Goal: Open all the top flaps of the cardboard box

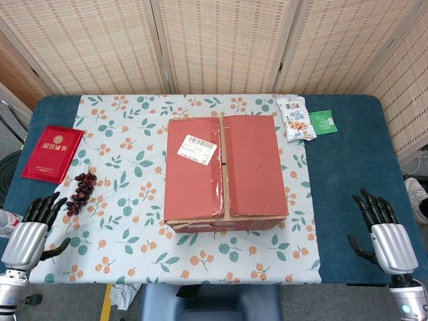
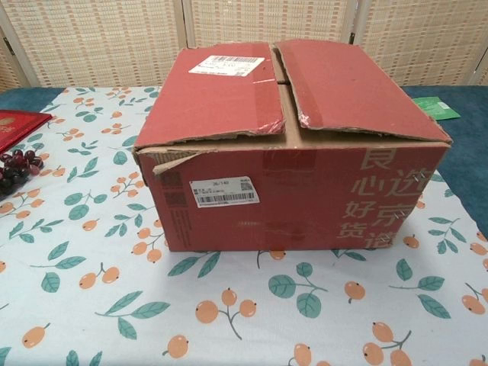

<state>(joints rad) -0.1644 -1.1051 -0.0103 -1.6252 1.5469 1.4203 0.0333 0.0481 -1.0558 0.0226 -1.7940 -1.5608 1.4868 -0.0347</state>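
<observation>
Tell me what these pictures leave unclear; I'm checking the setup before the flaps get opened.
- Box contents: hidden under the closed flaps, both views.
- Box back and sides: head view shows only the top; chest view only the front and top.
- Label text: too small, both views.
- Left hand and right hand: wrists cut off by the head view's bottom edge; absent from chest view.
- Snack bag: hidden behind the box in chest view.

Floral tablecloth (image 1: 120, 200) with leaf and orange berry print over a blue table (image 1: 348, 200). Red booklet (image 1: 52, 153) with gold lettering at the left edge, mostly on blue, right edge on cloth. Dark grape bunch (image 1: 81, 192) just below it on the cloth. Snack packet (image 1: 295, 118) at far right cloth corner, green sachet (image 1: 323, 122) just beside it. Woven screen panels (image 1: 221, 40) behind
</observation>
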